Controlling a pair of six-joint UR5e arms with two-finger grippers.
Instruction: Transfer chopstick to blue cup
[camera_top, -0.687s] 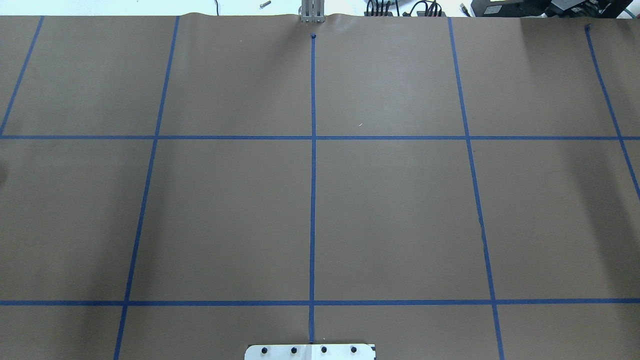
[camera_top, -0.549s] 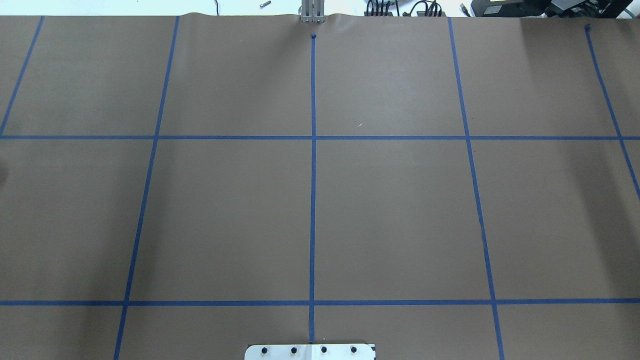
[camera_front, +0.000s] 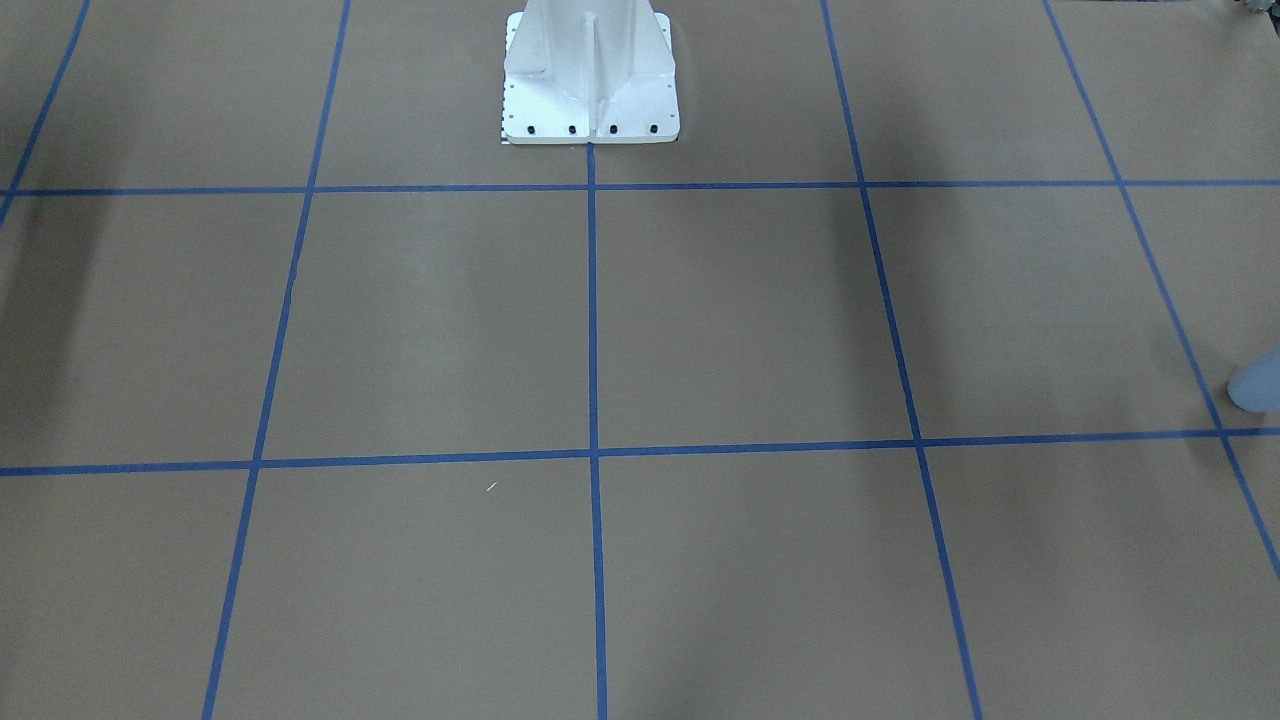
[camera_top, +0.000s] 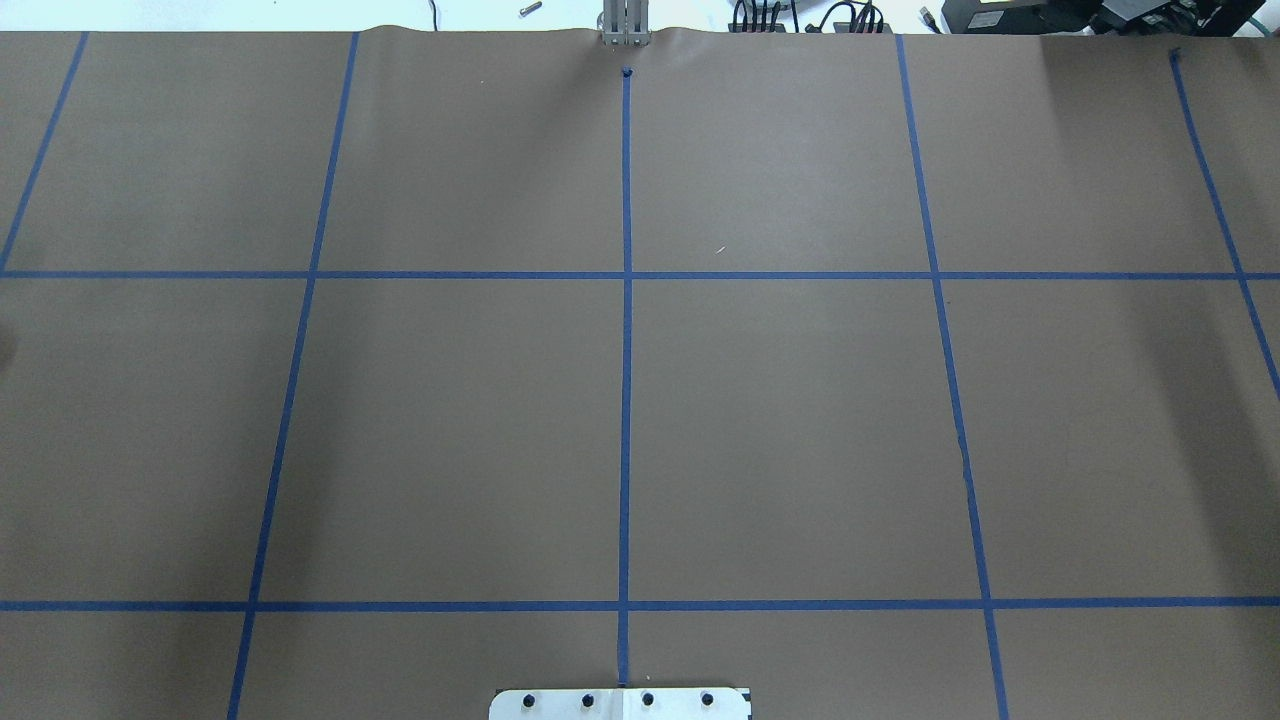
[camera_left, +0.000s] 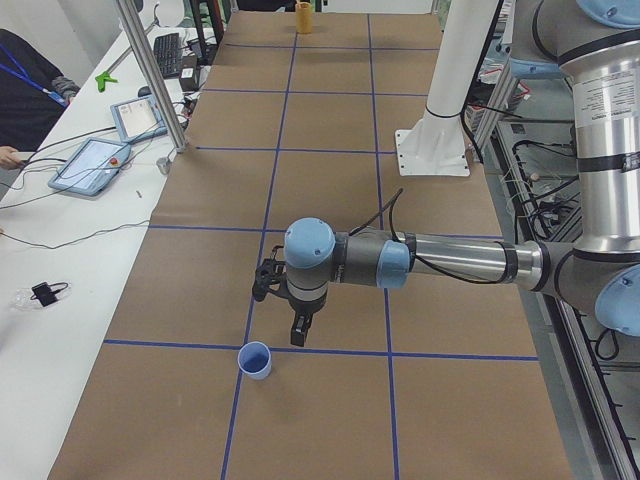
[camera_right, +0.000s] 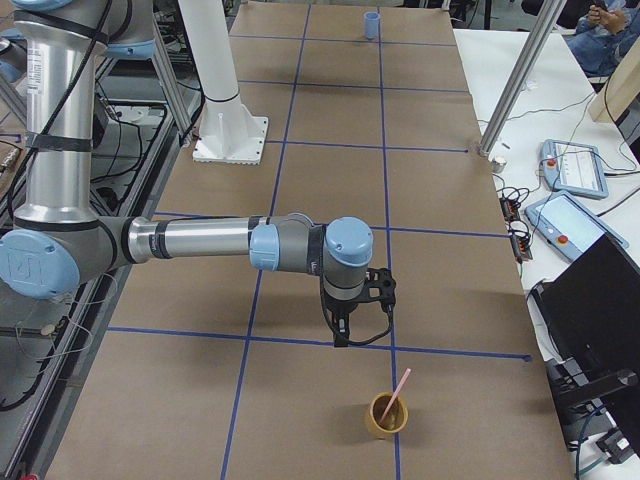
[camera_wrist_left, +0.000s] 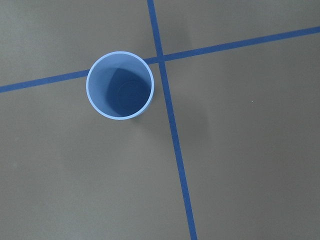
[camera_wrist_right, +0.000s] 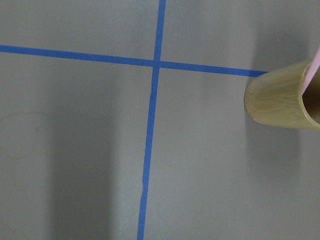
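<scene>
Chopstick (camera_right: 398, 388) leans in the tan cup (camera_right: 386, 415), pink end above the rim, near my right gripper (camera_right: 341, 336). The blue cup (camera_left: 256, 360) stands upright beside a tape crossing (camera_wrist_left: 161, 57), with my left gripper (camera_left: 297, 334) hanging just above and beside it. Whether either gripper is open or closed, I cannot tell. Overhead, the table (camera_top: 800, 420) looks unchanged from half a second ago.

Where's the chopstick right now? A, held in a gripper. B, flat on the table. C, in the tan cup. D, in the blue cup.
C: the right-side view shows the chopstick leaning in the tan cup, and the blue cup is empty.
</scene>
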